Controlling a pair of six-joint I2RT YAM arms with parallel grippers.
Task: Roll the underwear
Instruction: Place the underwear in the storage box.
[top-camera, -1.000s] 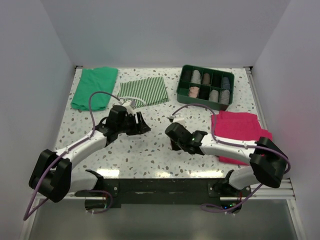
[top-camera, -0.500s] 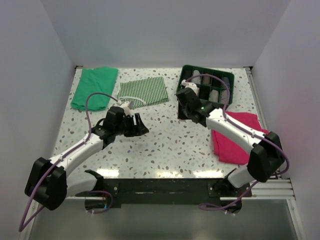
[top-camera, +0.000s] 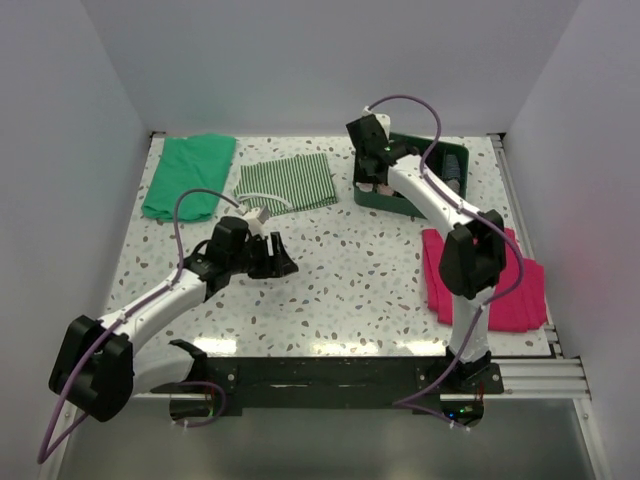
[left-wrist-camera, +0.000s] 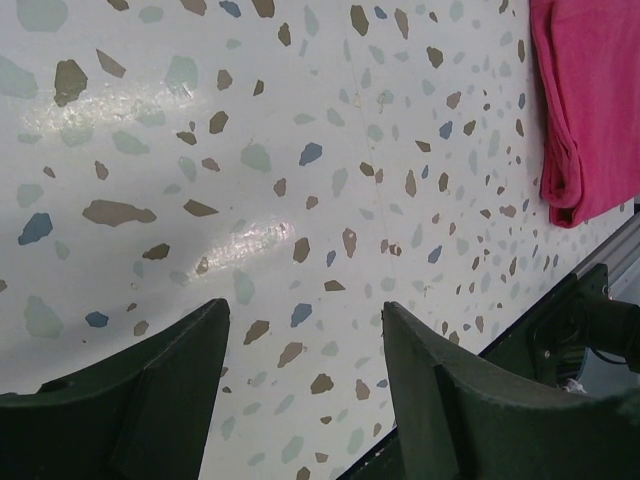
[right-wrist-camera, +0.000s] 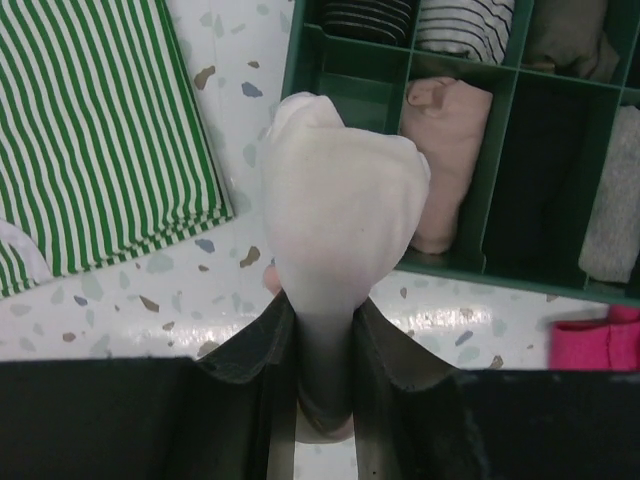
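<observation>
The underwear (right-wrist-camera: 340, 220) is a pale pink roll clamped between my right gripper's (right-wrist-camera: 322, 315) fingers. In the right wrist view it hangs over the near left corner of the green divided tray (right-wrist-camera: 520, 275), in front of a bare green compartment and beside one holding a beige roll. In the top view my right gripper (top-camera: 373, 170) is at the tray's left end (top-camera: 405, 205); the roll itself is hard to make out there. My left gripper (top-camera: 280, 262) is open and empty just above the speckled table, also in its own wrist view (left-wrist-camera: 305, 310).
A green-and-white striped cloth (top-camera: 290, 180) lies left of the tray and shows in the right wrist view (right-wrist-camera: 90, 130). A plain green cloth (top-camera: 188, 172) lies at the back left. A magenta cloth (top-camera: 480, 275) lies at the right under the right arm. Several tray compartments hold rolls.
My right arm has swung from the middle of the table to the back, carrying the roll to the tray's left end. My left arm has hardly moved.
</observation>
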